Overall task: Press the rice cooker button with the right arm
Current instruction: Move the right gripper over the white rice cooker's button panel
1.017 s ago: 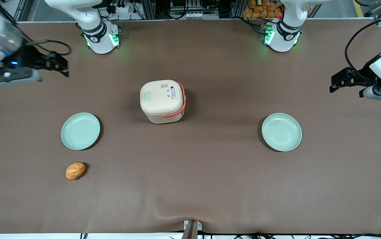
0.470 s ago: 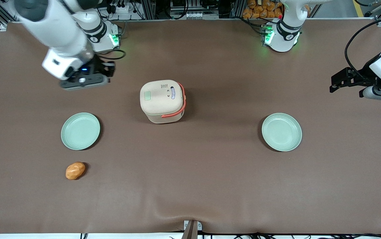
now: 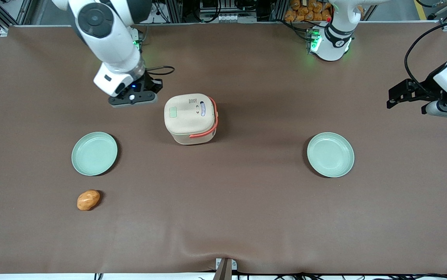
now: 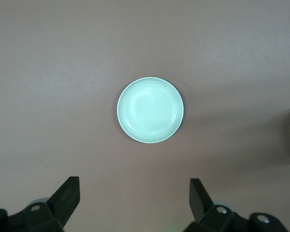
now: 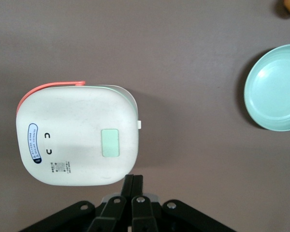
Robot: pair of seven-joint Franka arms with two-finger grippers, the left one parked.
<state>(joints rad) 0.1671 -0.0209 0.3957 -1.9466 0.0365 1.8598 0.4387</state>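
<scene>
1. Right arm point(image 3: 108, 35) reaches out over the table; its gripper point(image 3: 150, 90) hangs just beside the rice cooker point(image 3: 190, 118), on the working arm's side and slightly farther from the front camera than the lid. Not touching it.
2. Fingers point(image 5: 133, 193) pressed together, holding nothing. Wrist view shows them as one closed tip. Probably closed on purpose: a single blunt point suits poking a small target better than spread fingers.
3. Button point(image 3: 173, 112): small pale green rectangle on the cream lid, near the lid edge that faces the gripper. In the wrist view the button point(image 5: 110, 142) sits apart from the fingertips, with the lid edge between them, so the tip is not over it yet.
4. Blue-outlined oval label point(image 3: 203, 109) lies near the opposite lid edge, by the orange handle point(image 3: 209, 126). Not the target.
5. Cooker stands upright mid-table, lid shut, handle folded down around one side, so the lid top is open to a press from above.
6. Step judged: approach, press not done. Next move likely calls for a short shift over the button, then a straight push down.
7. Risk: landing off-centre on plain lid, or a sideways shove that slides the cooker.
8. Others: green plate point(image 3: 94, 153) and orange bread roll point(image 3: 88, 200) toward the working arm's end; second plate point(image 3: 330, 154) toward the parked arm's end. All well apart from the cooker.
</scene>
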